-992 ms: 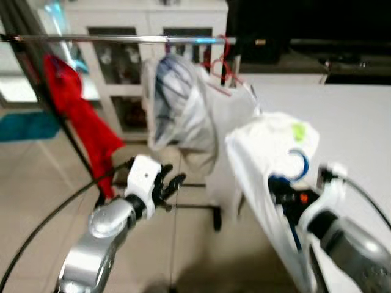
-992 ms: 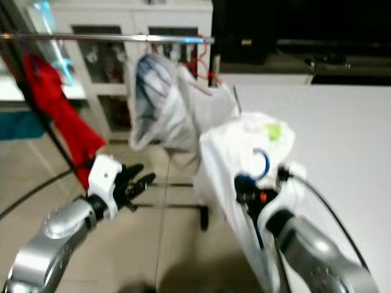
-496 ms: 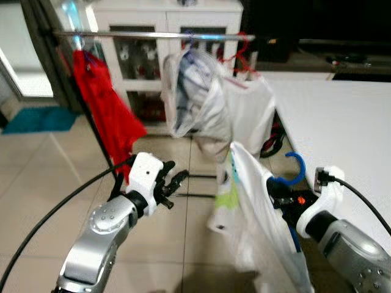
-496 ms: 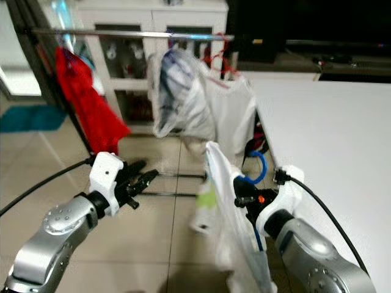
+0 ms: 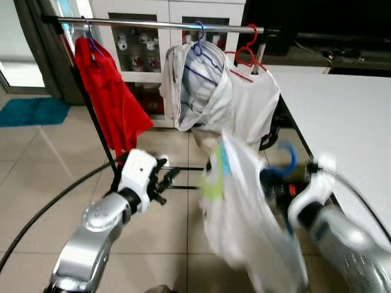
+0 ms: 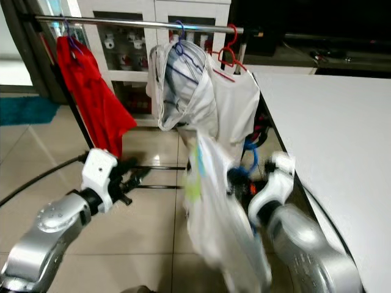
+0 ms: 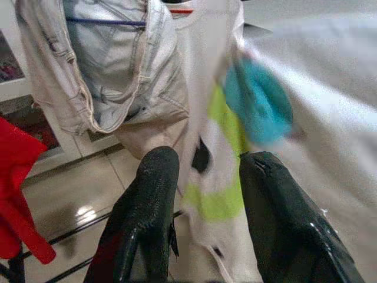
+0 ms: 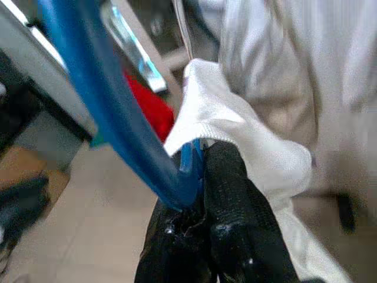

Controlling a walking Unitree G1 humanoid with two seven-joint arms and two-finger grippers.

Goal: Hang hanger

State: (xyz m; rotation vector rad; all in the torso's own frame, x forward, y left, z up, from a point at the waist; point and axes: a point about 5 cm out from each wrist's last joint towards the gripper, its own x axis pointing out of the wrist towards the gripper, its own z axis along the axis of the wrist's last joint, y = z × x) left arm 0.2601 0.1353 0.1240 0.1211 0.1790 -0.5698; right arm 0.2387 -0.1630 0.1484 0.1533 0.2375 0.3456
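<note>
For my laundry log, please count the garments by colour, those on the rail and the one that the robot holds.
Red: 1, red garment
White: 2, white T-shirt on the rail; white shirt in the right gripper
Pale denim: 1, denim piece
Total: 4

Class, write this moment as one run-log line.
right gripper: shut on blue hanger with white shirt | left gripper: open, idle | rail: ahead, hanger not hung

Rail (image 5: 153, 24) runs across the upper frame. A bare stretch lies between the red garment (image 5: 110, 101) at upper left and the grey-white garment (image 5: 198, 88) at centre. The red hanger (image 5: 246, 52) and white shirt (image 5: 256, 101) occupy the rail's right end, beside the white table (image 5: 342, 116)
</note>
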